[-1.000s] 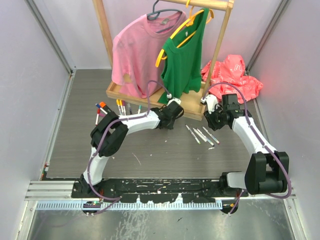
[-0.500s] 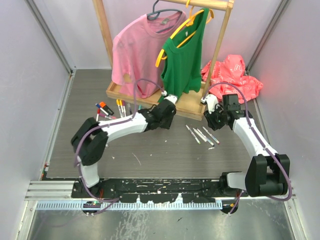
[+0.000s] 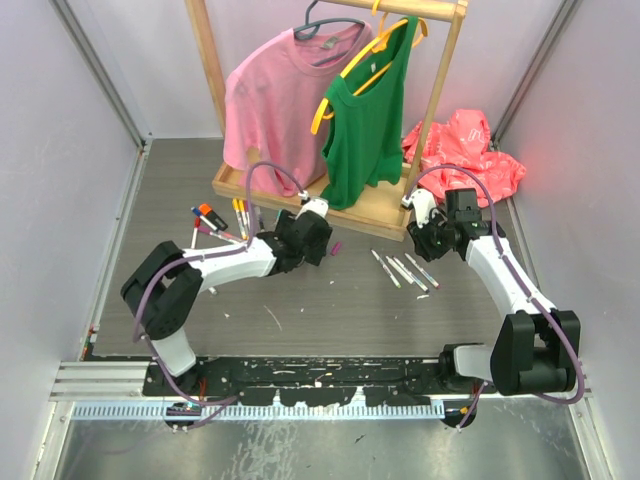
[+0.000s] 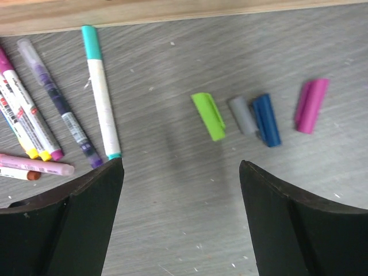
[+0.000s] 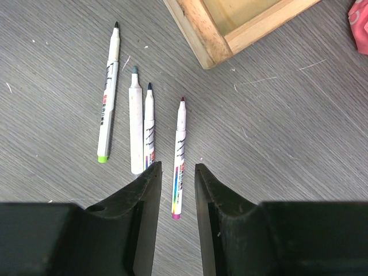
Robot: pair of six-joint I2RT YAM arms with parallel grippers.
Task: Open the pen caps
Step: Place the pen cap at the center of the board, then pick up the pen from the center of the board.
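Four pulled-off pen caps [image 4: 208, 116] lie at upper right of the left wrist view, with capped markers [image 4: 100, 92] at upper left. The caps are judged light, rigid and slick, best pinched mid-length. The left gripper [image 4: 181, 164] is held wide open and empty; the right gripper [image 5: 177, 167] is narrowly parted and empty.
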